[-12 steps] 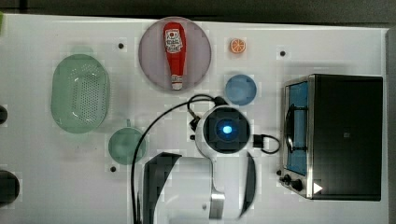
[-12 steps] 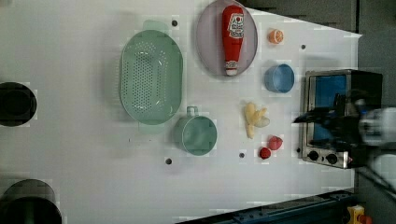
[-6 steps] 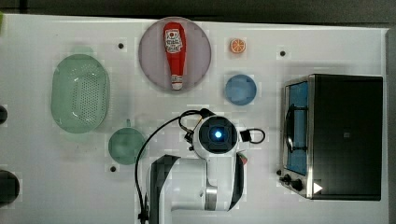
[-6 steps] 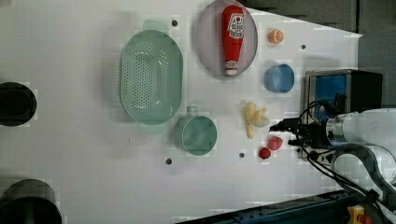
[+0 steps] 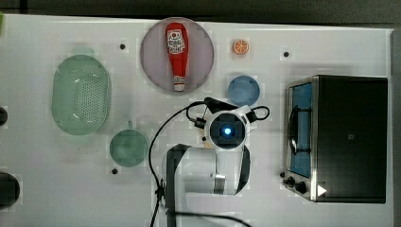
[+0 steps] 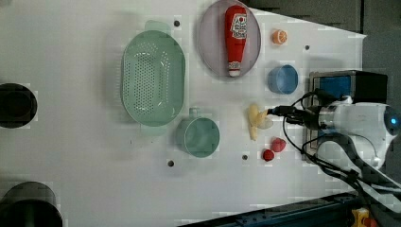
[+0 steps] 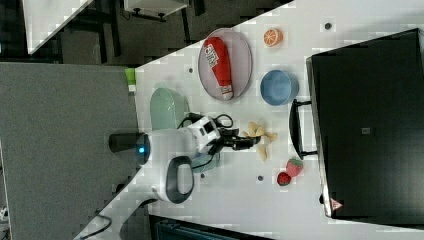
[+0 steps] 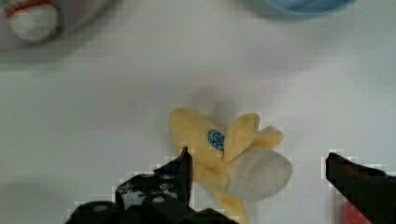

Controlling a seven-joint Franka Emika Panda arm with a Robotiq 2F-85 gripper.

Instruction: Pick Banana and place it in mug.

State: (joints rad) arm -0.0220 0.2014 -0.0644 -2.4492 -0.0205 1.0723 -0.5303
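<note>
Right now the end effector (image 8: 257, 182) hangs spread wide and empty just above the banana (image 8: 224, 158), one finger (image 8: 182, 175) beside the peel and the other well off to the far side. The banana lies half peeled on the white desk (image 6: 94, 189), flaps splayed around a pale core, between the mug (image 6: 201, 137) and the toaster oven (image 5: 347, 137) in the left view. To take it well, I would judge the arm should centre on the thick yellow body near the sticker, not on a loose flap, sink until the fingers straddle it close to the desk, then close gently, since the splayed peel looks likely to slip or fold.

Beyond the banana, in the left view: two strawberries (image 6: 274, 149) just beside it, one dull-green mug with its handle stub towards the colander (image 6: 152, 84), one blue bowl (image 6: 283, 79), one toaster oven, one pale green colander farthest off, one ketchup bottle (image 6: 235, 38) lying on one grey plate (image 6: 213, 47), and one orange slice (image 6: 279, 36).
</note>
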